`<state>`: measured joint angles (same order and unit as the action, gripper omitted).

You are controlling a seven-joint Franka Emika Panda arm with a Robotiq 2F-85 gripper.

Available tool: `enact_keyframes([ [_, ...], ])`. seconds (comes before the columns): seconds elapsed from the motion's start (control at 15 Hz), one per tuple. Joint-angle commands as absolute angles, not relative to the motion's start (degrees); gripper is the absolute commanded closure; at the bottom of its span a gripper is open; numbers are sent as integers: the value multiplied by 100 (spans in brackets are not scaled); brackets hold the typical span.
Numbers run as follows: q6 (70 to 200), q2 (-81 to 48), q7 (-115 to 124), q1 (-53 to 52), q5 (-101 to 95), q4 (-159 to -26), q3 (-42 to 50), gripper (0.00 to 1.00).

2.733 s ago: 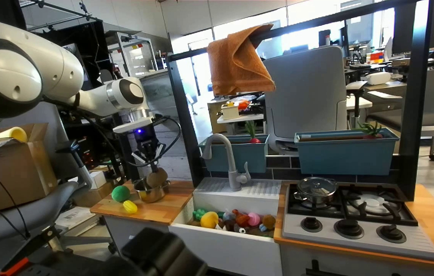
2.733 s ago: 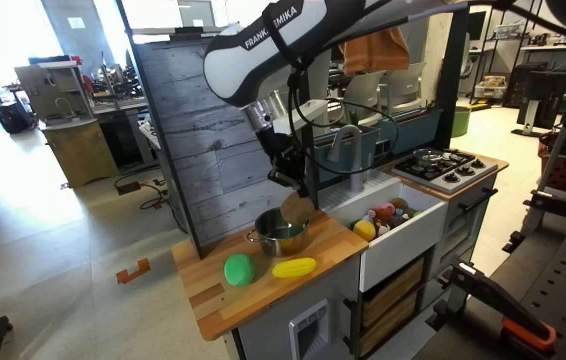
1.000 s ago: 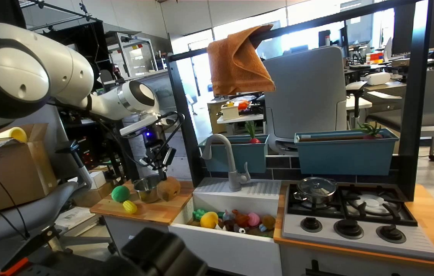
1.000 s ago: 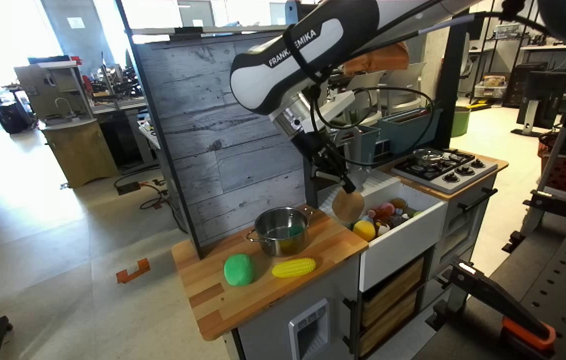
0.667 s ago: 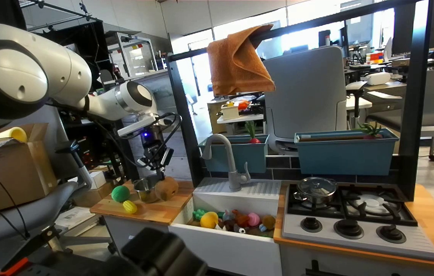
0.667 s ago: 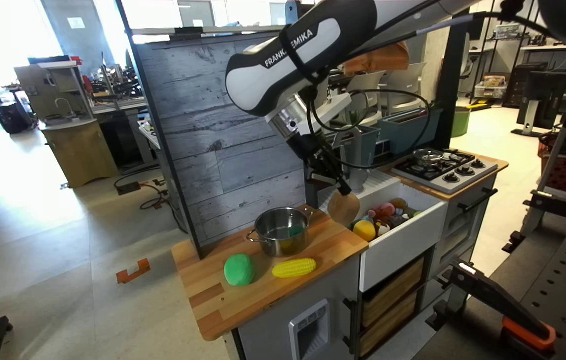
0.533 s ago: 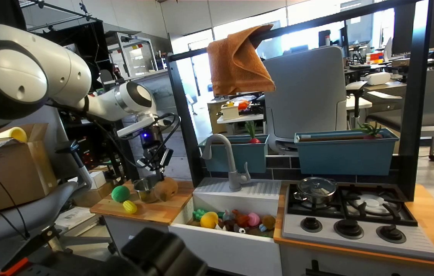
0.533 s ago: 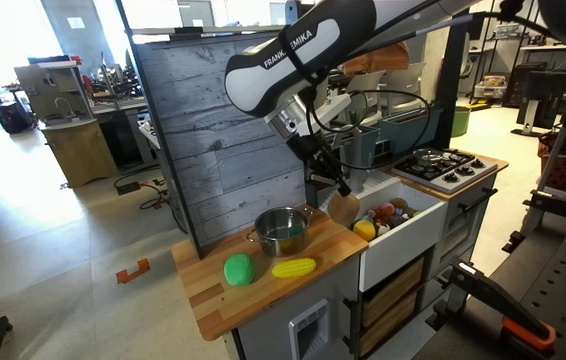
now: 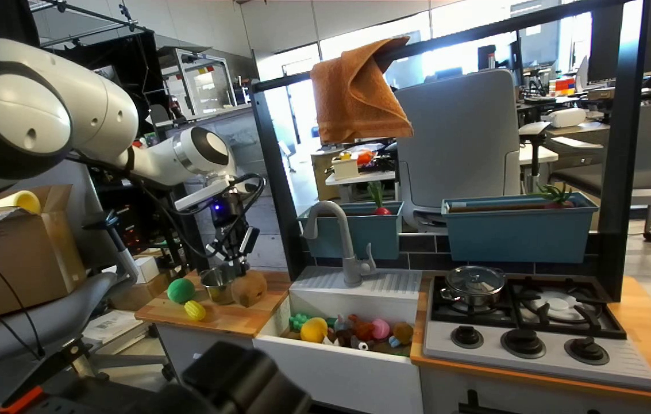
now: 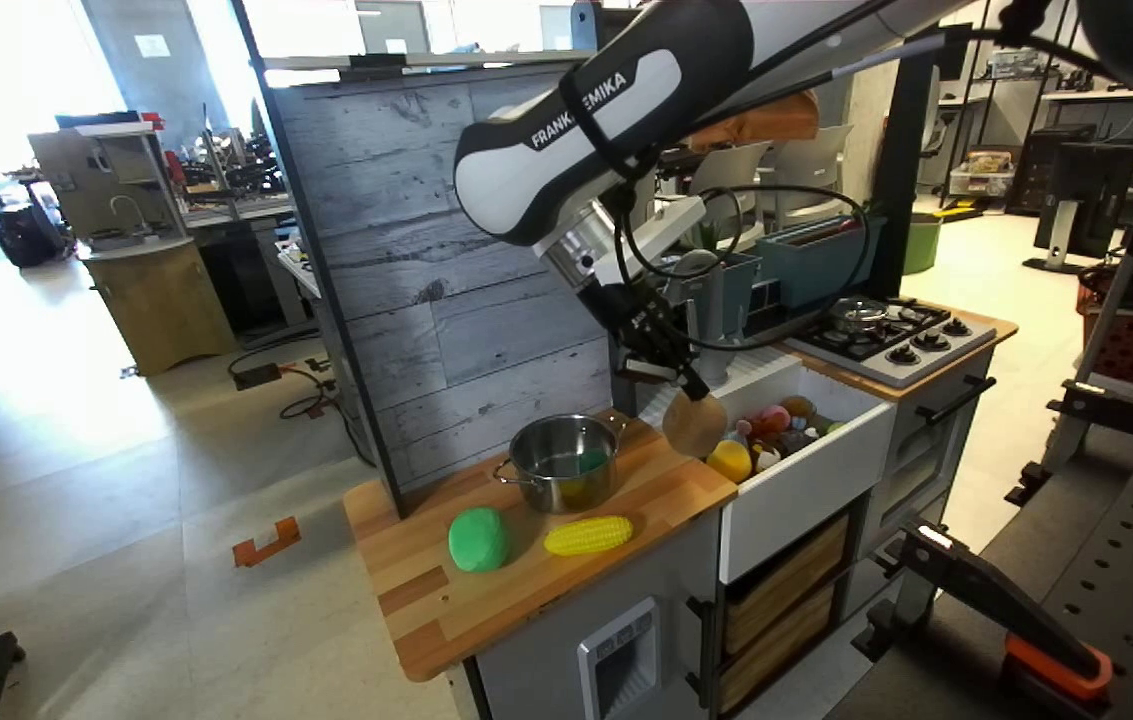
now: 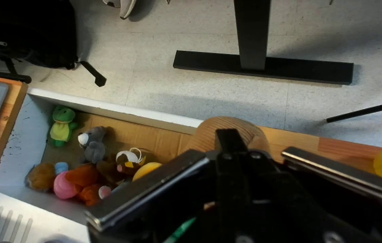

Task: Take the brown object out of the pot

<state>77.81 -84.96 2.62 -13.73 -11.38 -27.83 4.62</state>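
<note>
Position: rounded tan-brown lump of ribbed cloth (image 10: 695,425) is out of the shiny round steel pot (image 10: 556,495) and apart from it, between two and three o'clock of it in an exterior view. Hangs near the edge where the tan wooden slab counter (image 10: 404,540) meets the white boxy sink (image 10: 811,500); whether over wood or basin, or touching either, I cannot tell.

Fingers: black slim-fingered gripper (image 10: 694,386) clenched on the lump's upper side, tips only, in both exterior views.

Risks, my judgement. A slip first: the pinch looks shallow, so a jerk or a knock could pull the cloth free. Dropped here, the lump might end up in the sink among the multicoloured plush toys (image 11: 82,176), between eight and nine o'clock of it in the wrist view. Set down close to that edge, its round belly could roll over. A wide swing toward the pot could bump or tip it.

Heading: near-round in both exterior views, no clear nose, so its pointing is uncertain. In the wrist view the bared part is broader than deep, long axis perhaps from eight to two o'clock, a crease near its four o'clock side; the gripper hides the rest.
</note>
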Motion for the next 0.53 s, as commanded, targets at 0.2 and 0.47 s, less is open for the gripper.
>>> enact_keyframes([
  [0.2, 7619, -8560, 593, -1361, -1094, -2788, 441, 100],
  [0.47, 7597, -8560, 680, -1360, -1096, -2839, 441, 100],
])
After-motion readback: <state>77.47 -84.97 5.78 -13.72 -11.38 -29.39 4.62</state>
